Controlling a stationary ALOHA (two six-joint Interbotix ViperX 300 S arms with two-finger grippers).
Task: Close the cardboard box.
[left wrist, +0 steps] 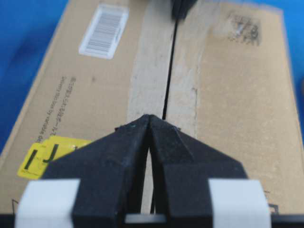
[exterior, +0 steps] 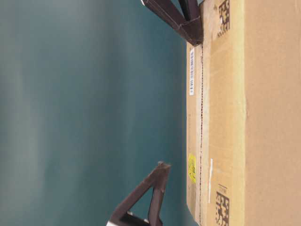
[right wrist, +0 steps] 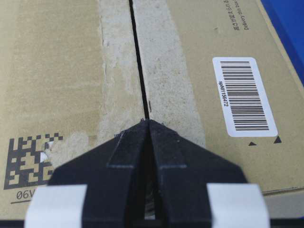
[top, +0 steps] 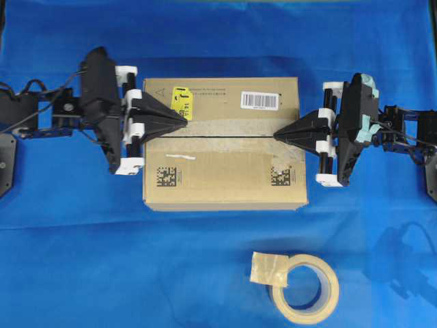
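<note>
The brown cardboard box (top: 222, 174) lies in the middle of the blue cloth with its top flaps folded flat and meeting along a narrow dark seam (top: 225, 136). It carries a yellow sticker (top: 181, 102), a white barcode label (top: 260, 100) and square data-matrix codes. My left gripper (top: 184, 121) is shut and empty, its tip over the seam's left end; in the left wrist view (left wrist: 149, 117) it sits just above the old tape strip. My right gripper (top: 276, 135) is slightly open and empty, its tip at the seam's right end, also in the right wrist view (right wrist: 148, 121).
A roll of beige masking tape (top: 304, 287) with a loose folded end lies on the cloth in front of the box, to the right. The blue cloth (top: 68, 260) covers the whole table. In the table-level view the box (exterior: 263, 117) fills the right side.
</note>
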